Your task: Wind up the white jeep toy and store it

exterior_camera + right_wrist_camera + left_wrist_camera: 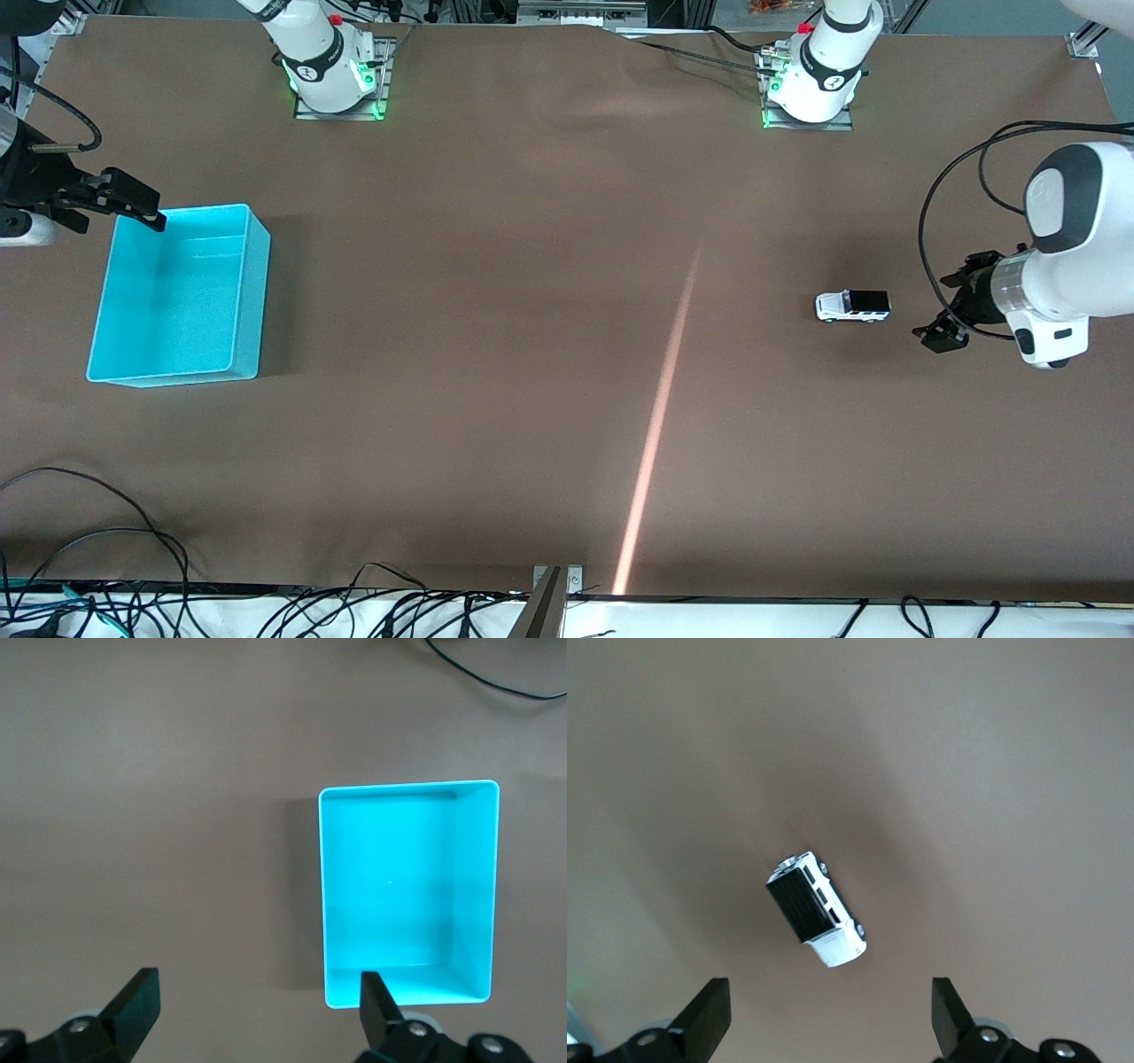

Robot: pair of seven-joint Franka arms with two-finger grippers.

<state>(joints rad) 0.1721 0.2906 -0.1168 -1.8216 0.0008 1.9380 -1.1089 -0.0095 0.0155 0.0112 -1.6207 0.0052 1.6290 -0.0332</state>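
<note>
White jeep toy (852,306) unobstructed, wheels indistinct

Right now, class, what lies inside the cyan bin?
Nothing: the cyan bin shows only its bare floor, fully visible in the right wrist view. The white jeep toy stands on the table toward the left arm's end.

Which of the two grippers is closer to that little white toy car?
The left gripper. It hangs open well above the white jeep toy, toward the left arm's end of the table. The right gripper is open over the cyan bin at the right arm's end.
</note>
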